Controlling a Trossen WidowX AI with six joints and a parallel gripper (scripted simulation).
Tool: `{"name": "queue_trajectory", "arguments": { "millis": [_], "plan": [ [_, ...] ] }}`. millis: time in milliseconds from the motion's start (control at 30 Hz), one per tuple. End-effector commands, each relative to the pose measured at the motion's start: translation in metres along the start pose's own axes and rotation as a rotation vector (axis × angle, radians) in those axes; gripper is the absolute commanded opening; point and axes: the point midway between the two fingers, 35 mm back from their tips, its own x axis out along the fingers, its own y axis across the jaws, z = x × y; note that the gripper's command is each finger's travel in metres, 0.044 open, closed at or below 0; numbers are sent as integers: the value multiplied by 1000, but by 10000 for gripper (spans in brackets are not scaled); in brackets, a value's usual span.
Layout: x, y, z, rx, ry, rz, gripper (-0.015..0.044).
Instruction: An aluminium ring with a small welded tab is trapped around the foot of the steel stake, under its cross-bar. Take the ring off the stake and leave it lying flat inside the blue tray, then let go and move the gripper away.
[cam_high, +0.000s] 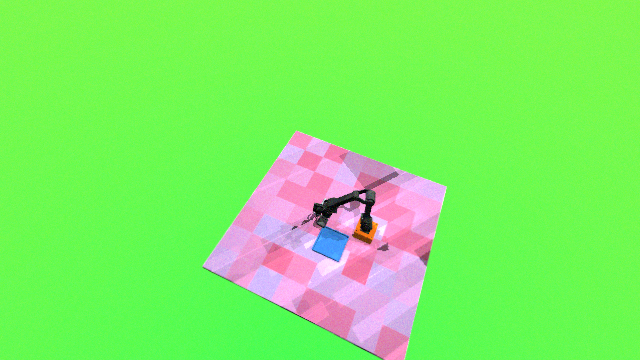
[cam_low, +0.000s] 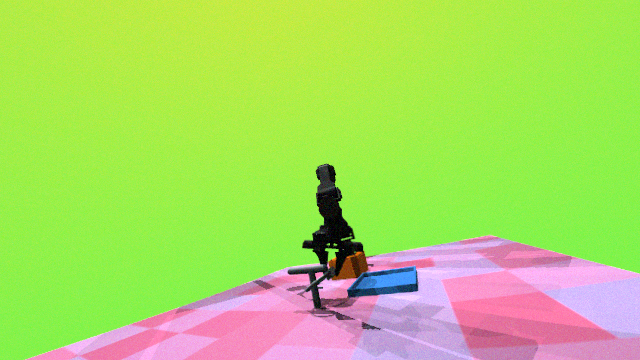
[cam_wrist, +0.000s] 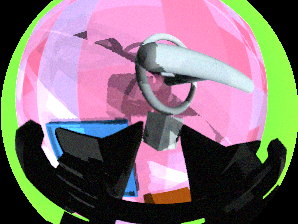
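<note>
The steel stake (cam_low: 316, 300) stands upright with its cross-bar (cam_low: 302, 270) (cam_wrist: 205, 67) on top. The aluminium ring (cam_low: 324, 278) (cam_wrist: 170, 111) is tilted steeply, close under the cross-bar. In the exterior view it crosses the post nearly edge-on. In the wrist view one end of the bar overlaps the ring's edge; whether that end passes through the ring is unclear. My gripper (cam_wrist: 161, 127) is shut on the ring's tab (cam_wrist: 162, 134), beside the stake and mostly above bar height. The blue tray (cam_high: 330, 245) (cam_low: 382, 290) (cam_wrist: 90, 122) lies near the stake, with no ring in it.
The orange arm base (cam_high: 364, 233) (cam_low: 356, 266) (cam_wrist: 167, 195) stands behind the stake and tray in the exterior view. In the top view the arm hides most of the stake. The patchwork table top (cam_high: 285, 295) (cam_low: 540, 320) carries several shadows.
</note>
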Motion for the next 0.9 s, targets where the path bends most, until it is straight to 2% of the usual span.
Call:
{"name": "queue_trajectory", "arguments": {
  "millis": [0,333,867],
  "plan": [
    [-3,2,1,0,-9,-28,0],
    [-12,7,2,-13,-16,-88,0],
    [-21,5,4,-13,-16,-86,0]
  ]
}}
